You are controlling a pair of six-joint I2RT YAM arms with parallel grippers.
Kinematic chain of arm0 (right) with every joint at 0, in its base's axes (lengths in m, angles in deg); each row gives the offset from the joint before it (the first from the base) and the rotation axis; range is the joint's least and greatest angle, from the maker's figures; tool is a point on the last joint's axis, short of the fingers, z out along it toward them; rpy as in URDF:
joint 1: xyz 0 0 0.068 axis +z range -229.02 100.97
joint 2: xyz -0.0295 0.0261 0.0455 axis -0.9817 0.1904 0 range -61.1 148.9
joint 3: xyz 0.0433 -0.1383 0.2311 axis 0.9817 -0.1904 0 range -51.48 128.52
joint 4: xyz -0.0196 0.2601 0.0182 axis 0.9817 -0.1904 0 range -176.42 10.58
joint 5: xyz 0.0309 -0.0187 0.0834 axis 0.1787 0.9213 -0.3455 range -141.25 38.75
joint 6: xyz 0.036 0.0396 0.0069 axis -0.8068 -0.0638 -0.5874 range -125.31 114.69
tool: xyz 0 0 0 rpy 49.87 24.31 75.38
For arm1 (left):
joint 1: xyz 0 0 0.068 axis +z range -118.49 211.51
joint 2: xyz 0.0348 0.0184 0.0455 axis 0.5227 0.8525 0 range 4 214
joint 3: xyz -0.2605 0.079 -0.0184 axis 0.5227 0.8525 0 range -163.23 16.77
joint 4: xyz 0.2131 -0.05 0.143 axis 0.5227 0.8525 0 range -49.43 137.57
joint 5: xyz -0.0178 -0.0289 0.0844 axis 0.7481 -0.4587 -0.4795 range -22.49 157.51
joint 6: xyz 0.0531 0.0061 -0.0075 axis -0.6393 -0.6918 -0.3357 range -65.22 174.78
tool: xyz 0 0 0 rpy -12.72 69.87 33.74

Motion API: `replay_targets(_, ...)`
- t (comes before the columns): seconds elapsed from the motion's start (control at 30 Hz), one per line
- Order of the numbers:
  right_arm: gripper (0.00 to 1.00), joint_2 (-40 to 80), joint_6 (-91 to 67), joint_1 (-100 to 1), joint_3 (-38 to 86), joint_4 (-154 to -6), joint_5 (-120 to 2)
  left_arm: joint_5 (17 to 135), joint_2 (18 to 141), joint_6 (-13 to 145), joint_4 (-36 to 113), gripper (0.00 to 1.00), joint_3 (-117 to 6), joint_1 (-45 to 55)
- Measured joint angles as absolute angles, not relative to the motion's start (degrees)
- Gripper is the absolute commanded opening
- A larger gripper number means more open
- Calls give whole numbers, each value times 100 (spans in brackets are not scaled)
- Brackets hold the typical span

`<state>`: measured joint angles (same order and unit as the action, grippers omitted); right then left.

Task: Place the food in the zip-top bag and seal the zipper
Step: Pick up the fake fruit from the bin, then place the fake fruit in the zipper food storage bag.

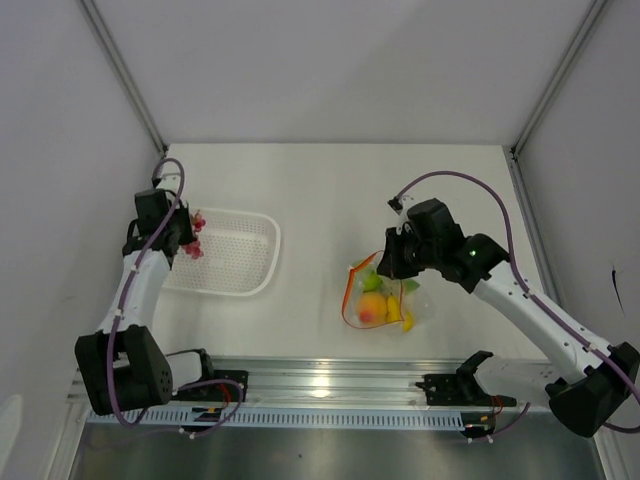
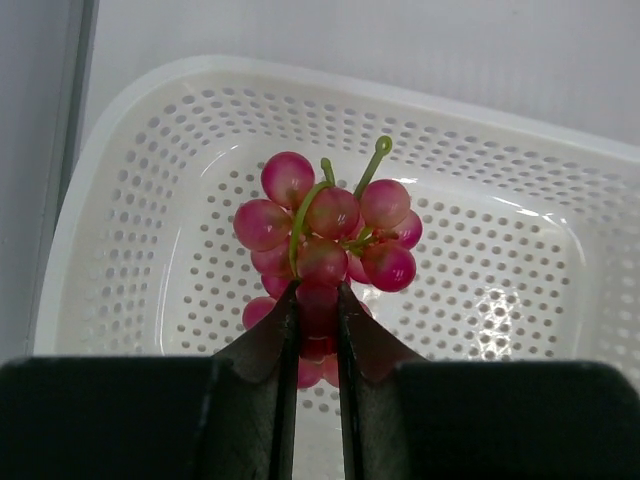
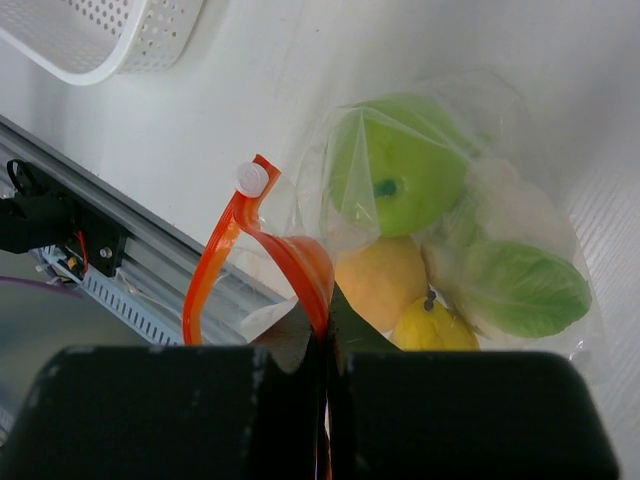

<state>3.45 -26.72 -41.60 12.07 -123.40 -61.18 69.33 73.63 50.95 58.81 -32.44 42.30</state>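
those grapes (image 2: 325, 240) look like glossy smooth plastic, basket (image 2: 130, 150) is shiny white perforated plastic. the bag (image 3: 340, 215) is clear crinkly film, zipper (image 3: 215, 265) smooth orange plastic, desk (image 1: 330, 190) matt white, front rail (image 1: 330, 385) brushed metal.

Two arms stood there, the left arm (image 1: 135, 290) and the right arm (image 1: 540, 310), each with one tool, so two tools in all, the left tool (image 2: 318, 300) and the right tool (image 3: 325, 345), and there was one counter (image 1: 320, 200). There was one white basket (image 2: 120, 130) and one clear bag (image 3: 312, 215), the bag with one red-orange zipper (image 3: 232, 215) and one white slider (image 3: 250, 180). The food came to one bunch of grapes (image 2: 325, 235), its berries too crowded to count, and four pieces: one green apple (image 3: 400, 175), one peach (image 3: 380, 280), one yellow piece (image 3: 435, 328) and one pale green leafy piece (image 3: 520, 285).
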Motion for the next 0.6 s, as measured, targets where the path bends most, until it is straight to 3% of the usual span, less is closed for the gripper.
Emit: replay_targets(0.6,0,942,-2728,-4050,1515,-12305,-5887,8780,6058,6345,6620,16,-4131,3576)
